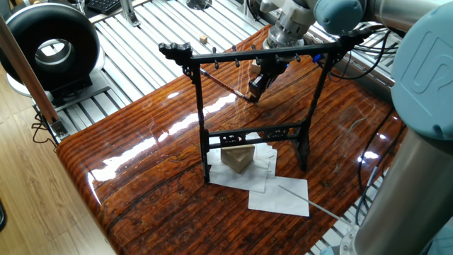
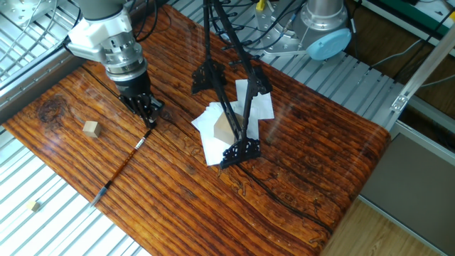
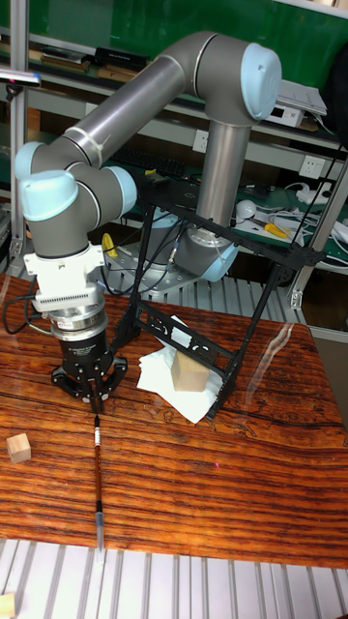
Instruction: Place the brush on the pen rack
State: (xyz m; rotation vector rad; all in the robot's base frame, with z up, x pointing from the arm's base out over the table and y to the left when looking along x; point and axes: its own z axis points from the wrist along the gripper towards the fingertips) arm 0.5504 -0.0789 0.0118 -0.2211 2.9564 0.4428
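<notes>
The brush [image 2: 124,162] is a thin dark shaft with a pale band, lying flat on the wooden table [image 2: 298,163]; it also shows behind the rack [image 1: 223,83] and pointing toward the front edge [image 3: 99,474]. My gripper [image 2: 150,122] points straight down over the brush's end nearest the rack, with its fingers closed together on that end [image 3: 95,408]. Seen through the frame, the gripper [image 1: 251,94] hangs just behind the top crossbar. The pen rack [image 1: 255,133], a tall black frame with pegs, stands upright to the gripper's right [image 2: 229,99] [image 3: 193,338].
A tan wooden block [image 1: 237,159] rests on white paper sheets [image 1: 279,195] at the rack's feet, with a pale thin rod [image 1: 304,202] beside them. A small wooden cube [image 2: 89,128] sits left of the gripper. Metal slats [image 2: 43,227] border the table.
</notes>
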